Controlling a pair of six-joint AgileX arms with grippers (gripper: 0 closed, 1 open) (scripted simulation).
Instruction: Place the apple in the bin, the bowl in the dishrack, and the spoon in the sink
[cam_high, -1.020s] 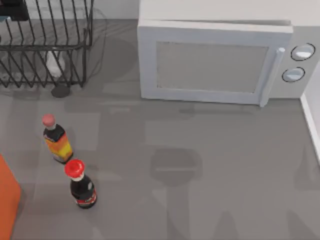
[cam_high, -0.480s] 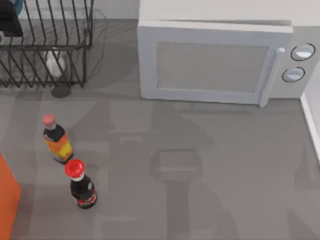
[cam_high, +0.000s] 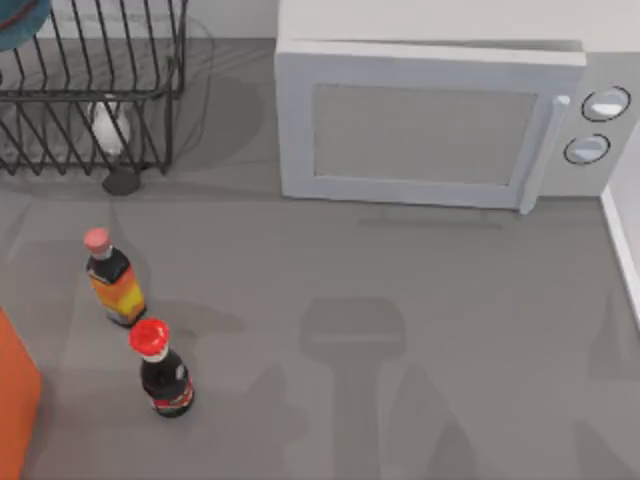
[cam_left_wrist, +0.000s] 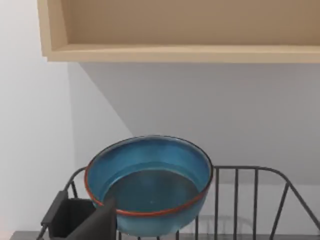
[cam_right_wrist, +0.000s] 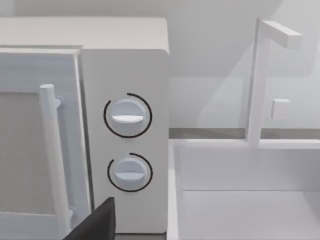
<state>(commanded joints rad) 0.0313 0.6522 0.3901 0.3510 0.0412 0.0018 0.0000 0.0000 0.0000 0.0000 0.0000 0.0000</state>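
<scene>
Bowl (cam_left_wrist: 149, 182) sits in the rack (cam_left_wrist: 250, 200) at upper left of the top view, presumably to drain; finger state of both grippers cannot be told.

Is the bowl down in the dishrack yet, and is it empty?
Empty, yes. The bowl sits tilted at the dishrack rim, a dark left gripper finger against its edge; whether it rests on the wires, I cannot tell.

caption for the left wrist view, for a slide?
Teal bowl resting on the black dishrack, below a wooden shelf.
</scene>
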